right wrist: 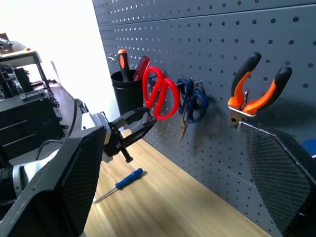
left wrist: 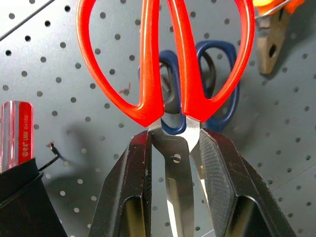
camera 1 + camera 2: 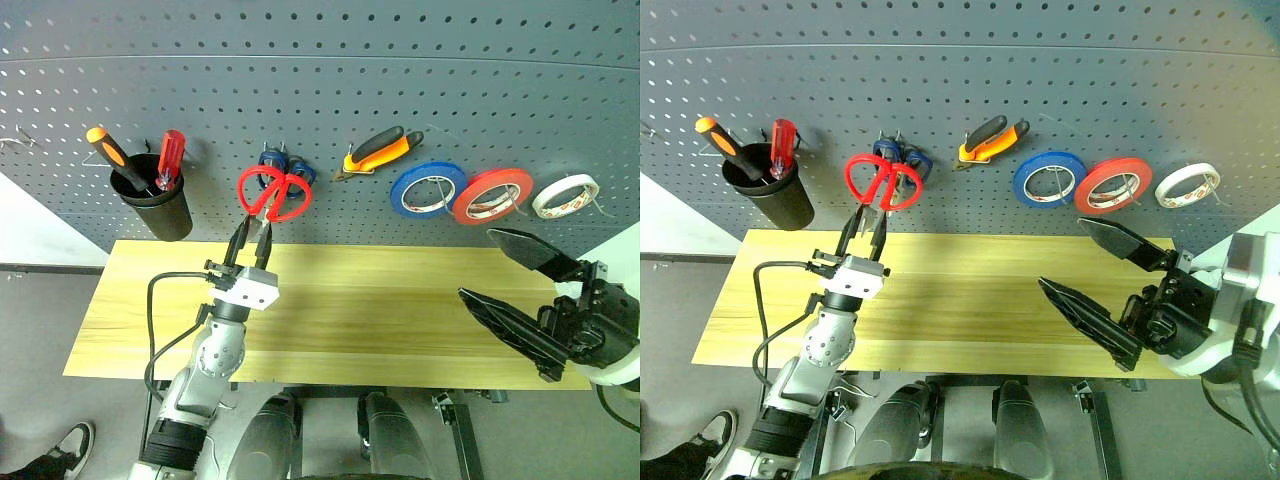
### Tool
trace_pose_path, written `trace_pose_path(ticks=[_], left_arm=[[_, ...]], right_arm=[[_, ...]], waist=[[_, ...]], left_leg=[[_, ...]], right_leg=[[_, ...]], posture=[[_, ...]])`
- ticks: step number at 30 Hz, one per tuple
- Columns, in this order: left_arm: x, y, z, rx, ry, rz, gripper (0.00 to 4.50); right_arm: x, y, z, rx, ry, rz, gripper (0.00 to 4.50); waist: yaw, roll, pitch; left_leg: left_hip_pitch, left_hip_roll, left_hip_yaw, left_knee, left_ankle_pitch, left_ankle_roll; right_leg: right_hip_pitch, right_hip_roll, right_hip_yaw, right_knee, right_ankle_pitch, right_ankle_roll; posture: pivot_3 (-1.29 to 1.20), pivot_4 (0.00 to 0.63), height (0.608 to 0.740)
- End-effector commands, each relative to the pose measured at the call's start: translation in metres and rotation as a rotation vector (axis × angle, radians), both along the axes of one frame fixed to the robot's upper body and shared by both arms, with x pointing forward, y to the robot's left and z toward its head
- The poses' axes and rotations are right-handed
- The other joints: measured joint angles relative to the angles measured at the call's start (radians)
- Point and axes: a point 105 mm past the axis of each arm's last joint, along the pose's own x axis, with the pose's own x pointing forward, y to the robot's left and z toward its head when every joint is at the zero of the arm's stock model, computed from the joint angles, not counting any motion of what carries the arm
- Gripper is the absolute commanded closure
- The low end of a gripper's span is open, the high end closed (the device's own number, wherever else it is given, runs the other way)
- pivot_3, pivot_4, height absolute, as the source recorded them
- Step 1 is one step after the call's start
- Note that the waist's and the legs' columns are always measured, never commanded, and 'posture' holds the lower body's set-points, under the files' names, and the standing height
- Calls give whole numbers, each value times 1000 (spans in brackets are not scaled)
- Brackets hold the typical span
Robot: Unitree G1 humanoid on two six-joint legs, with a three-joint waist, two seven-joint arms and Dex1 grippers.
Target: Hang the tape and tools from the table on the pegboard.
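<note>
With our left gripper [image 3: 251, 236] clamped on the scissors [image 3: 273, 193] blades and our right gripper [image 3: 520, 290] wide open and empty, we should slip a red loop over a pegboard [image 3: 320, 90] hook before releasing.

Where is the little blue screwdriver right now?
The small blue screwdriver lies flat on the wooden table, seen in the right wrist view, below the left gripper holding the red scissors.

Counted: three tape rolls — blue [image 3: 426, 188], red [image 3: 492, 194], white [image 3: 565, 195]; two scissors, red-handled [image 3: 273, 192] and blue-handled [image 3: 286, 164]; apparently three screwdrivers.
</note>
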Motion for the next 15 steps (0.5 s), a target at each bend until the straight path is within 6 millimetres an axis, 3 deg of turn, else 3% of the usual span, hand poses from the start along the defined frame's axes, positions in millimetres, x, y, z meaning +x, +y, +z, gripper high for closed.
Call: trace_pose_path(ticks=[1,15], left_arm=[[1,-4,5,-13,-25,-7,3455],[2,-15,0,-20,7,-45,3455]], right_arm=[[-6,4,8,5,-45,12,0],[-5,4,6,0,-37,-10,0]], waist=[[0,0,0],[-1,0,0]], left_leg=[[0,0,0,0,0,0],[0,0,0,0,0,0]], right_leg=[[0,0,0,0,0,0],[0,0,0,0,0,0]], posture=[[-10,222,723],[-14,224,723]])
